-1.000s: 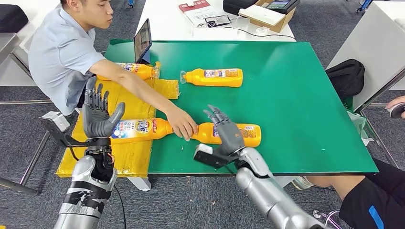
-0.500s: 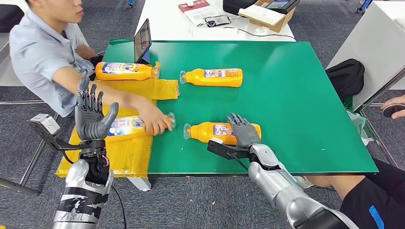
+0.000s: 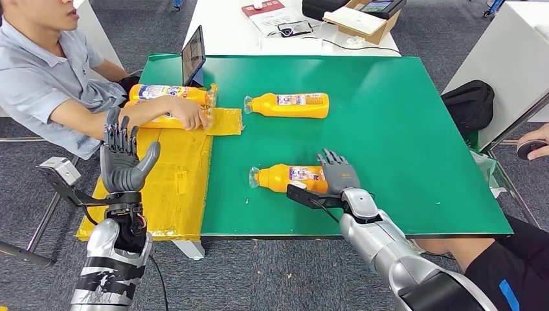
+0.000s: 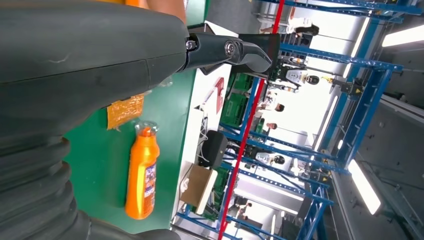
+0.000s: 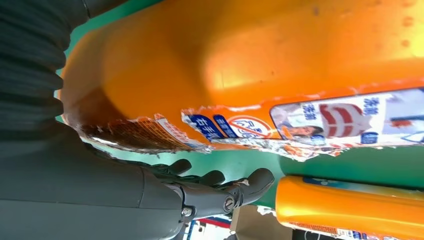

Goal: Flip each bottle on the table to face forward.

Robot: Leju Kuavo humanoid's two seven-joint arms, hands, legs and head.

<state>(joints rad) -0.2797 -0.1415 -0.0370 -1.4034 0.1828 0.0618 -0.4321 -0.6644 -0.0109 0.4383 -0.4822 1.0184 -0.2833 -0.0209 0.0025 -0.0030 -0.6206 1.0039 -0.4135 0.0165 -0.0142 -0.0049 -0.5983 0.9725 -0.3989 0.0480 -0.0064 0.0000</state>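
Right hand [image 3: 338,175], fingers spread flat on the base end of the near orange plastic bottle [image 3: 288,178] lying sideways on the green worktop [image 3: 401,129], grips nothing; the smooth rounded body may roll away.

The head view is looking forward and down over the green table [image 3: 388,129] from high up. The left wrist view, turned sideways, is facing past its robot hand [image 4: 75,75] toward the far bottle [image 4: 141,175]. The right wrist view is sitting very close against the near bottle [image 5: 250,65], which the head view is also showing.
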